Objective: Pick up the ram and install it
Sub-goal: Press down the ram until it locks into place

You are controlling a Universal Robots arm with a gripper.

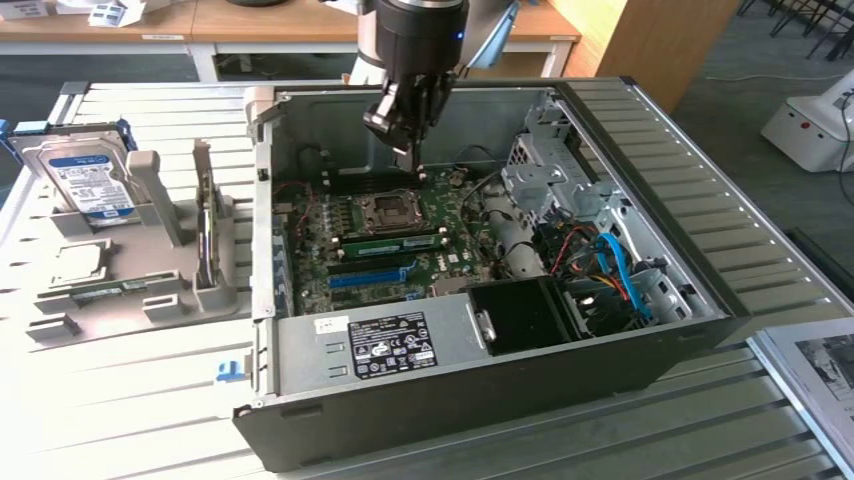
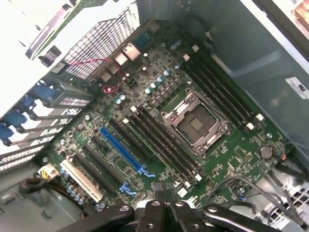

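Open computer case (image 1: 694,300) on slatted table — clenched fingers (image 1: 411,160) over motherboard (image 1: 387,250), ram (image 1: 390,243) seated.

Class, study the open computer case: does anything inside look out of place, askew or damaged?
Nothing stands out as damaged or spilled. The processor socket on the motherboard sits empty, and the shut gripper hangs just above the board with nothing visibly held.

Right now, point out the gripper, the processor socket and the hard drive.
gripper (image 1: 414,165): exterior view, between its shut fingertips.
processor socket (image 2: 195,123): wrist view, its centre.
hard drive (image 1: 87,185): exterior view, its blue-white label.
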